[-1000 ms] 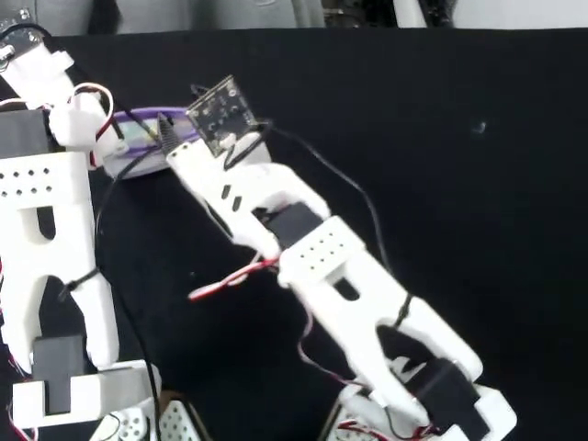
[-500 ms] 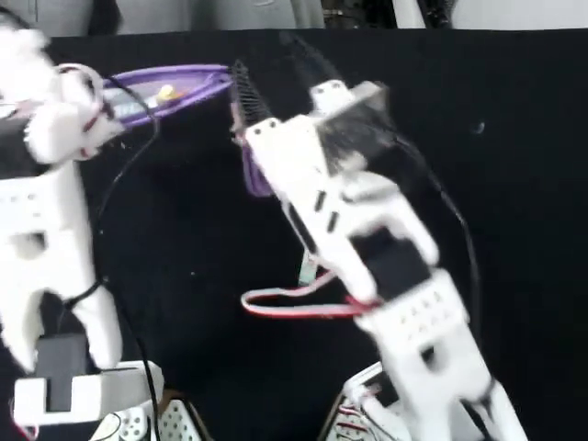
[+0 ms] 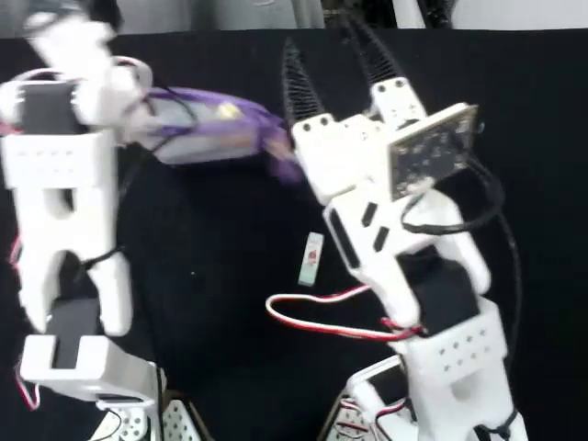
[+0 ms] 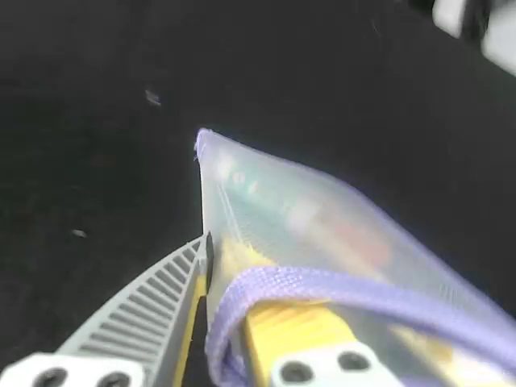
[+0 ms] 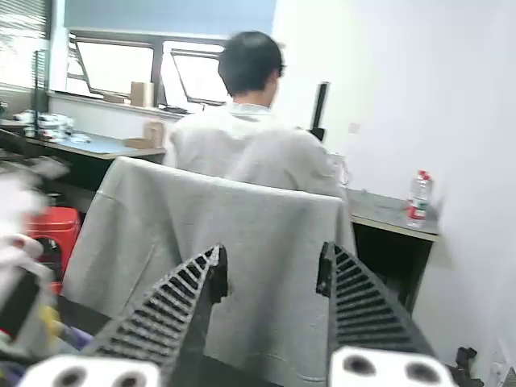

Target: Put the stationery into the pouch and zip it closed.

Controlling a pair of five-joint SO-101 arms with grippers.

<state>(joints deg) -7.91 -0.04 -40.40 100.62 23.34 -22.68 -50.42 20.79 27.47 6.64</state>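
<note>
Left gripper (image 4: 211,258) clenched on pouch (image 3: 207,129), held at 10 o'clock; right gripper (image 5: 272,262) released, empty, at 12 o'clock; risk: one-ended hold may tilt pouch, spilling contents toward small white item (image 3: 311,259).

The pouch (image 4: 322,218) seems frosted translucent plastic with woven purple cloth edging, the table (image 3: 524,101) matt black.
</note>
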